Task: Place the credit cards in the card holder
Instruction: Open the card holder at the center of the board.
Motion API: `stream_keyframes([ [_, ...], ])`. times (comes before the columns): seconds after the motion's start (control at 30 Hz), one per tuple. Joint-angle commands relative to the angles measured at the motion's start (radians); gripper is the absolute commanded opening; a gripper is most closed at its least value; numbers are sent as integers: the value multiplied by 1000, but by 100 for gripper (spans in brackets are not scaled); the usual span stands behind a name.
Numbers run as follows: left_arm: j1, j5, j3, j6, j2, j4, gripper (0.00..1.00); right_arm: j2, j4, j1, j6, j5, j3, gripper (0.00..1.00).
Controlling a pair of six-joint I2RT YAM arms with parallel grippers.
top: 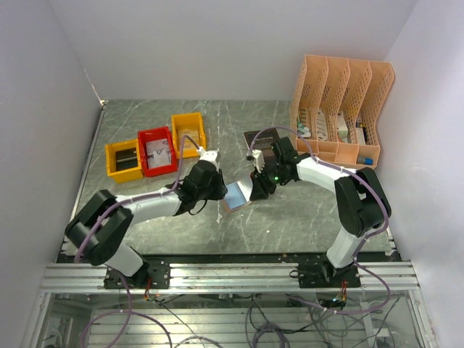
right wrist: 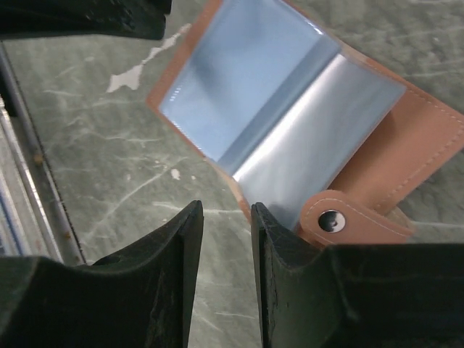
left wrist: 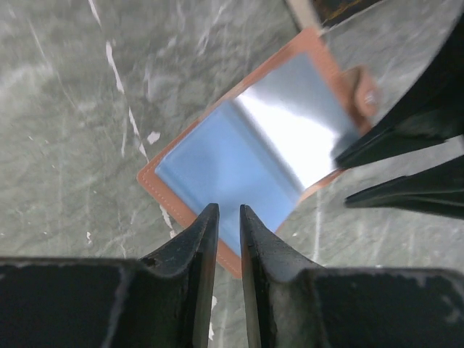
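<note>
The card holder (top: 237, 196) lies unfolded on the table between my two grippers, tan leather with a round snap tab (right wrist: 332, 220). One half is a light blue sleeve with no card to be seen in it. The other half (left wrist: 297, 134) shines silver-grey, and I cannot tell whether that is a card or glare. In the left wrist view, the left gripper (left wrist: 226, 209) hovers over the holder's near corner, jaws a narrow gap apart with nothing between them. The right gripper (right wrist: 225, 206) stands open at the snap end. Only bare table shows in its gap, and one finger is against the holder's edge.
Two yellow bins (top: 124, 160) (top: 188, 134) and a red bin (top: 157, 151) stand at the back left. A tall peach file rack (top: 341, 109) fills the back right. A black book (top: 255, 138) lies just behind the right gripper. The right fingers (left wrist: 406, 167) show in the left wrist view.
</note>
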Motion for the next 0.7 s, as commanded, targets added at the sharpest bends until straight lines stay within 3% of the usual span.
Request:
stream_keyframes([
  [0.0,8,-62,28,54,-113,-27,31,-32,-29,-12,-28,-134,28,33],
  [0.27,42,-142,85,115,-165,-128,38,-47,-39,-14,-40,-176,32,33],
  [0.67,197,-187,339,214,-47,-369,58,-49,-54,-14,-47,-178,42,33],
])
